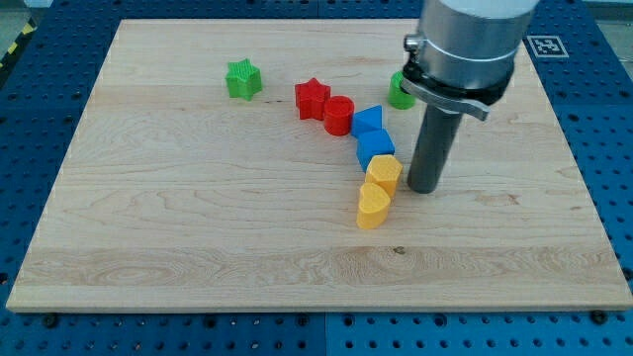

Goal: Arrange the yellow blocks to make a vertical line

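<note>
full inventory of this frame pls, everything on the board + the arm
Wooden board: 1, light wood, fills most of the view, on a blue perforated table.
Green star block: 1, view's upper left.
Green cylinder block: 1, upper right, partly behind the arm.
Red star block: 1, top centre.
Red cylinder block: 1, against the star's right.
Blue blocks: 2, upper and lower, centre.
Yellow hexagon block: 1, just below the blue ones.
Yellow heart block: 1, touching the hexagon from below.
Marker tag: 1, black-and-white, top right.
My tip: 1, dark rod, just right of the yellow hexagon.
</note>
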### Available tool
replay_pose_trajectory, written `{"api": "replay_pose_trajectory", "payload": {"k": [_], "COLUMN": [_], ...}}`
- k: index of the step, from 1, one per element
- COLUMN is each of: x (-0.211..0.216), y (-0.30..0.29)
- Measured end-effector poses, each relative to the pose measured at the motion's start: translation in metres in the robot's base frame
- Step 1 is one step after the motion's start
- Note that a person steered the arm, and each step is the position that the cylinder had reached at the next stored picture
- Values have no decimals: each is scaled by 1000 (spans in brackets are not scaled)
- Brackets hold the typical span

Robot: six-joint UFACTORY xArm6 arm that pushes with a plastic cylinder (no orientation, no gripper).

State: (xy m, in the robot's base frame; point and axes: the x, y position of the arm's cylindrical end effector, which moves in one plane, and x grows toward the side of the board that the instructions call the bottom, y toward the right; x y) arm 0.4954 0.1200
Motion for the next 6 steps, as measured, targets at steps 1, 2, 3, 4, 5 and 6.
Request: {"api": "replay_pose_trajectory", "payload": {"k": [1, 2, 3, 4, 5, 6], "x": [19, 56, 91, 100, 81, 64], "y": [21, 14, -24, -87, -127, -127]}}
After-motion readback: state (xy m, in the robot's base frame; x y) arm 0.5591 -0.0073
